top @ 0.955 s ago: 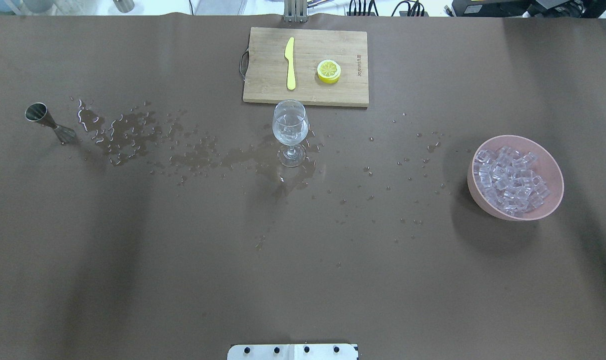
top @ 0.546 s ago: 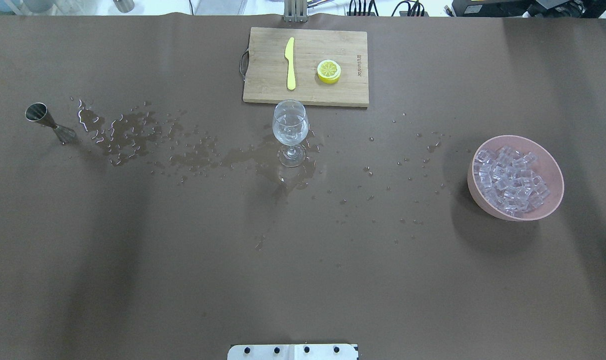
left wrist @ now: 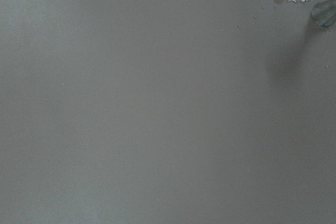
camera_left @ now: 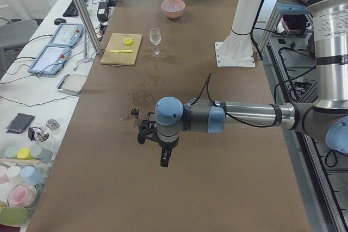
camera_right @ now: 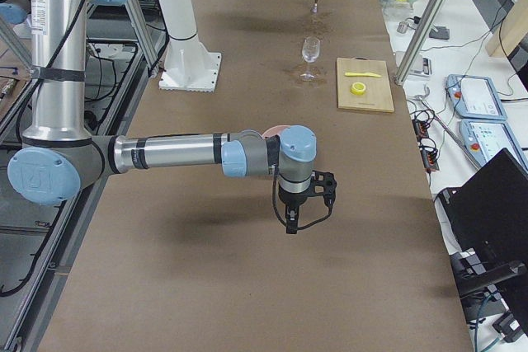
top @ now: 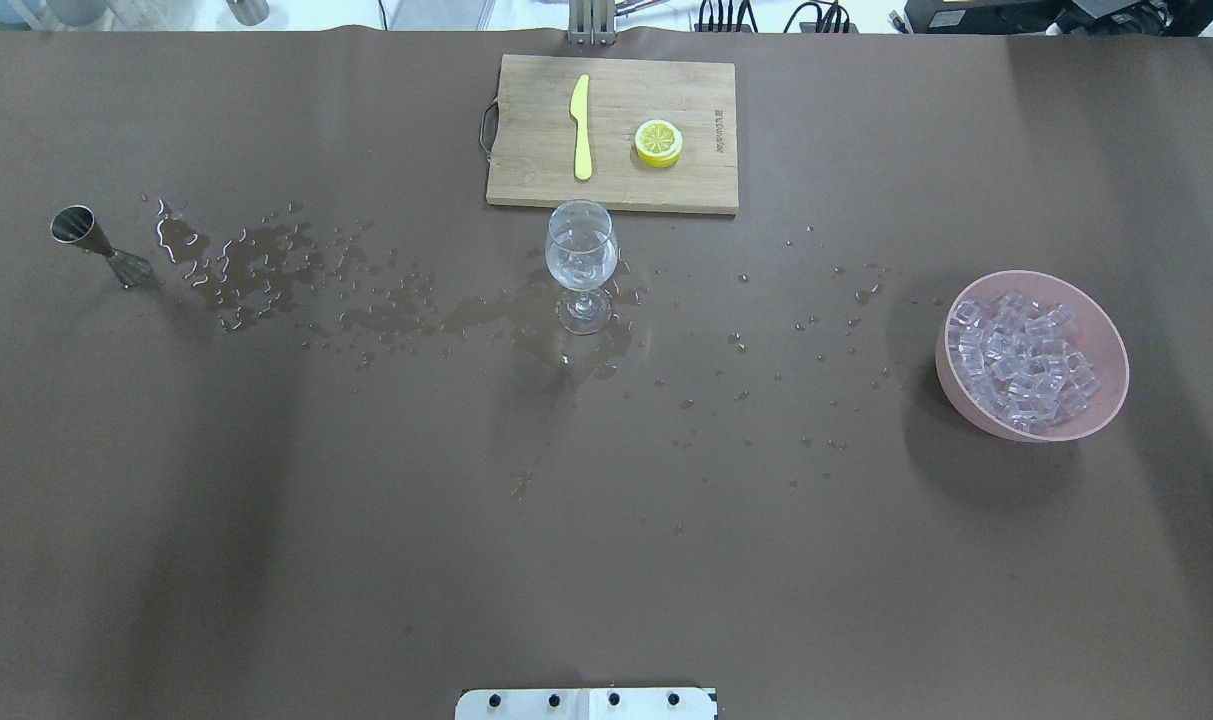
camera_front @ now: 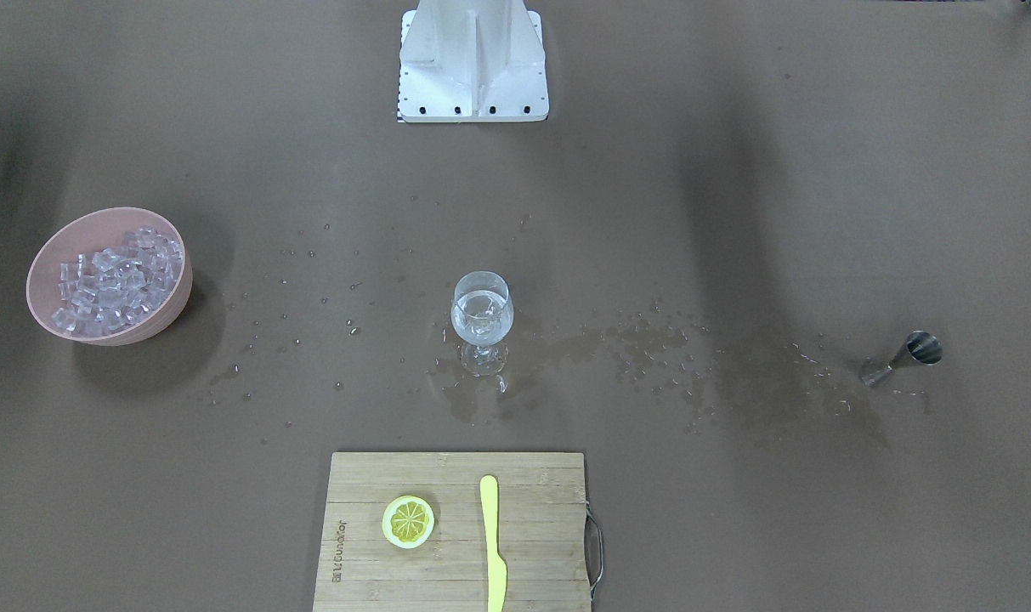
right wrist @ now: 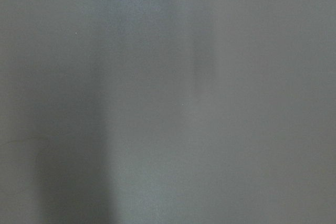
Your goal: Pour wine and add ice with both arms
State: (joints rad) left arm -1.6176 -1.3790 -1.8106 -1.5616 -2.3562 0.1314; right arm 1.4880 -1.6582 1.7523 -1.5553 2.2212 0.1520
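Observation:
A clear wine glass (top: 581,255) stands mid-table in front of the cutting board, but behind it in the front-facing view (camera_front: 482,319). It holds a little clear wine (top: 580,262) and what look like ice cubes. A heap of clear ice (top: 1021,360) fills a pink bowl (top: 956,392) at the right. A steel jigger (top: 91,240) stands at the far left. My left gripper (camera_left: 164,158) hangs above the table past the jigger. My right gripper (camera_right: 290,224) hangs above the table past the bowl. Both show only in the side views, so I cannot tell whether they are open or shut.
Spilled liquid (top: 256,265) and droplets run across the brown table from the jigger to the glass and on toward the bowl. A wooden cutting board (top: 526,160) at the back carries a yellow knife (top: 580,125) and a lemon slice (top: 658,141). The white pedestal (camera_front: 473,59) stands on the robot's side.

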